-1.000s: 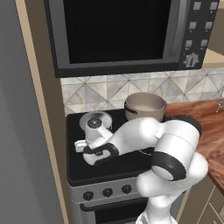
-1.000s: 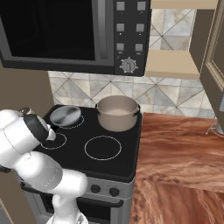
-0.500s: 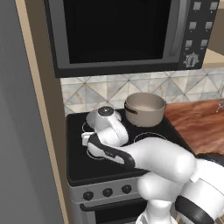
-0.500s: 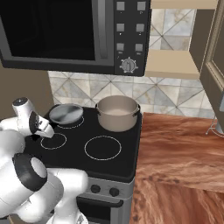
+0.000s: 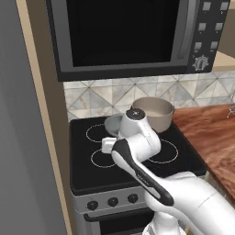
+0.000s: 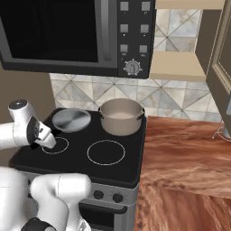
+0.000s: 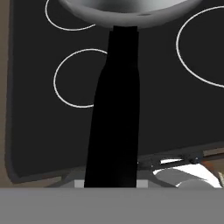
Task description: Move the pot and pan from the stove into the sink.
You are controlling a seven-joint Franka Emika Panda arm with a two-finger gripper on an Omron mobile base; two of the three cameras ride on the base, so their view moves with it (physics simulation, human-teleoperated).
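The silver pan (image 6: 71, 120) is between the two back burners of the black stove (image 6: 67, 158), and I cannot tell whether it rests on the glass. Its black handle (image 7: 116, 109) runs straight down the hand view into my gripper (image 7: 110, 183), which is shut on it. In the right base view the gripper (image 6: 47, 135) is at the stove's left side. The arm hides most of the pan (image 5: 112, 123) in the left base view. The beige pot (image 6: 121, 116) stands on the back right burner, right of the pan; the pot (image 5: 153, 112) is partly behind the arm. The sink is out of view.
A dark microwave (image 6: 67, 36) hangs low over the stove. A brown wooden counter (image 6: 185, 153) runs off to the right of the stove (image 5: 87, 170). A tall panel (image 5: 32, 137) closes the left side. The front burners are bare.
My arm has swung its upper links across in front of the stove while the hand stayed at the pan's handle. The pan has shifted to the right. The pot has not moved.
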